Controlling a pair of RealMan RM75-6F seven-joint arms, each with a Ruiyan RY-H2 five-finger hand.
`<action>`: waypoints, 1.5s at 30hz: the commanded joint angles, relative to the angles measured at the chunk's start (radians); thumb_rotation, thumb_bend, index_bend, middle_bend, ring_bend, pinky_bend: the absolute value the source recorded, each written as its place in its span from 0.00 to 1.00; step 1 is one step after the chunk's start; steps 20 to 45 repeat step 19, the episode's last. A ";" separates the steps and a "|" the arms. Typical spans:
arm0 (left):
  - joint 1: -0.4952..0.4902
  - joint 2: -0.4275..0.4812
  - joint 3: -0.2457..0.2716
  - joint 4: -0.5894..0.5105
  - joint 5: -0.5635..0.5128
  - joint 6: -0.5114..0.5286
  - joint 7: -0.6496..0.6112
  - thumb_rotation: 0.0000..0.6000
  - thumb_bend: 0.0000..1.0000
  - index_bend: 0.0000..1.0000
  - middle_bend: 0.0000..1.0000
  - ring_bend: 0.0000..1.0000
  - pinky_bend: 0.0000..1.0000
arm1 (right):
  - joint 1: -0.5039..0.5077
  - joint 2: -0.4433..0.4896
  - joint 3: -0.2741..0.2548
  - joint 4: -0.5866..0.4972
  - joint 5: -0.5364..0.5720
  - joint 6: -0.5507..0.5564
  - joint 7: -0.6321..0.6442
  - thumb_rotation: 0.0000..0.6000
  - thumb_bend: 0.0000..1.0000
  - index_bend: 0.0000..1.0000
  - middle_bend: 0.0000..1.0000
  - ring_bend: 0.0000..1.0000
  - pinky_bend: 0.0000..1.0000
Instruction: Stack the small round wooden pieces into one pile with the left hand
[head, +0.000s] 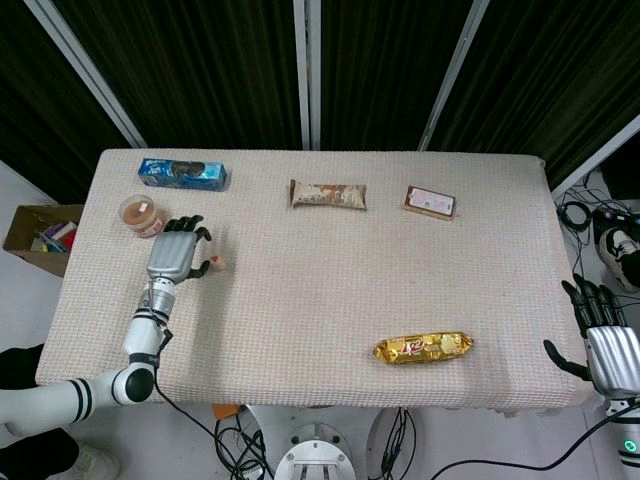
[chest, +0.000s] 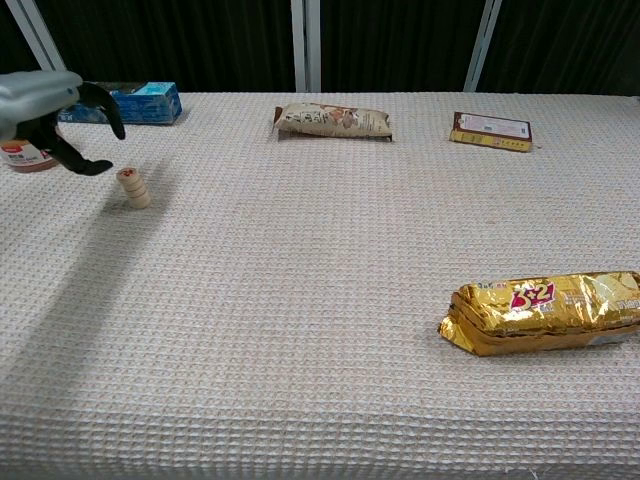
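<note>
A small pile of round wooden pieces (chest: 133, 188) stands on the table near its left edge, seen from above as one disc (head: 217, 263). My left hand (head: 174, 256) hovers just left of the pile with fingers spread and nothing in them; in the chest view the left hand (chest: 60, 118) is raised above and left of the pile, clear of it. My right hand (head: 602, 335) stays off the table's right front corner, fingers apart and empty.
A blue box (head: 182, 174), a round cup (head: 141, 215), a brown snack bag (head: 328, 194) and a dark flat packet (head: 431, 201) lie along the far side. A gold packet (head: 423, 347) lies near the front right.
</note>
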 joint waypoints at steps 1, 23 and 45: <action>0.078 0.081 -0.007 -0.060 0.067 0.082 -0.103 1.00 0.30 0.34 0.12 0.10 0.15 | 0.000 0.007 -0.002 -0.001 -0.001 -0.002 0.003 1.00 0.23 0.00 0.00 0.00 0.00; 0.568 0.377 0.266 -0.260 0.488 0.554 -0.370 1.00 0.18 0.23 0.12 0.10 0.13 | 0.003 -0.014 -0.006 -0.005 -0.020 0.007 0.016 1.00 0.23 0.00 0.00 0.00 0.00; 0.568 0.377 0.266 -0.260 0.488 0.554 -0.370 1.00 0.18 0.23 0.12 0.10 0.13 | 0.003 -0.014 -0.006 -0.005 -0.020 0.007 0.016 1.00 0.23 0.00 0.00 0.00 0.00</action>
